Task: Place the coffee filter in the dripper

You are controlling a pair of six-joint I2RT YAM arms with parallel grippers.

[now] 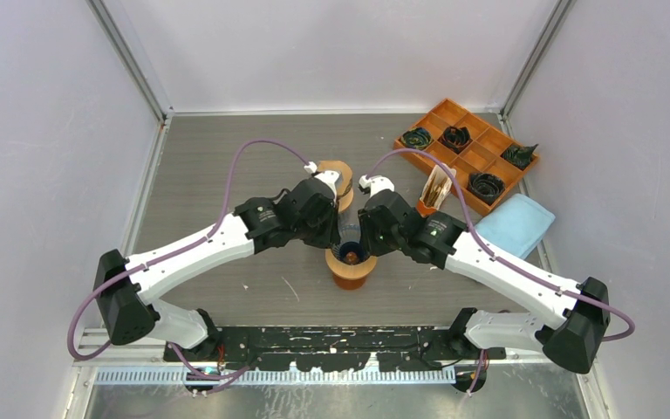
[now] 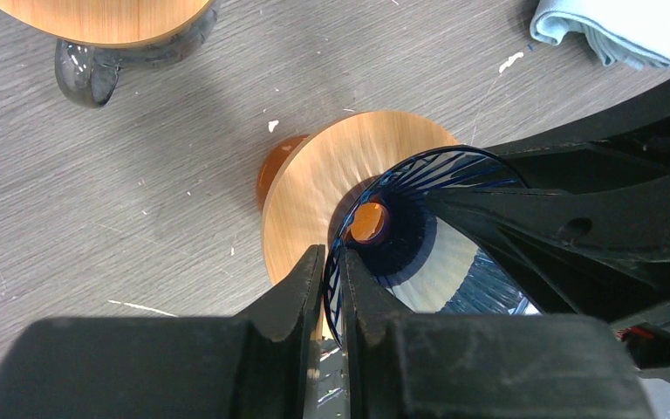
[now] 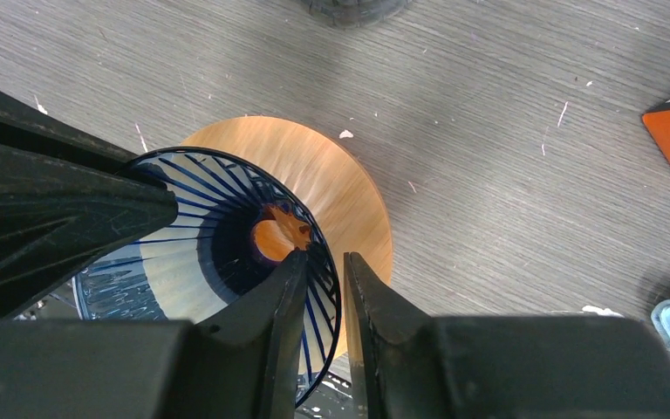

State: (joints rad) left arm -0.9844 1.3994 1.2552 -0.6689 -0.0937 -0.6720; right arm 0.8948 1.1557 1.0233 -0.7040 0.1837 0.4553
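Dripper (image 1: pixel 350 259) at frame centre on desk (image 1: pixel 227 175), blue ribbed cone on wooden collar. Left end effector (image 2: pixel 331 259) and right end effector (image 3: pixel 324 264) each pinch its rim. Coffee filter stack (image 1: pixel 436 186) upper right, against orange tray (image 1: pixel 492 140).

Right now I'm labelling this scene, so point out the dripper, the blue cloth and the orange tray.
dripper (image 3: pixel 218 209), right wrist view, ribbed inner wall.
blue cloth (image 1: pixel 515 224), top external view, middle of its upper face.
orange tray (image 1: pixel 492 140), top external view, floor of an empty compartment.

Dripper (image 3: pixel 194 202) — clear, dark-blue ribs (radial) — wooden collar (image 3: pixel 342 179) tan.
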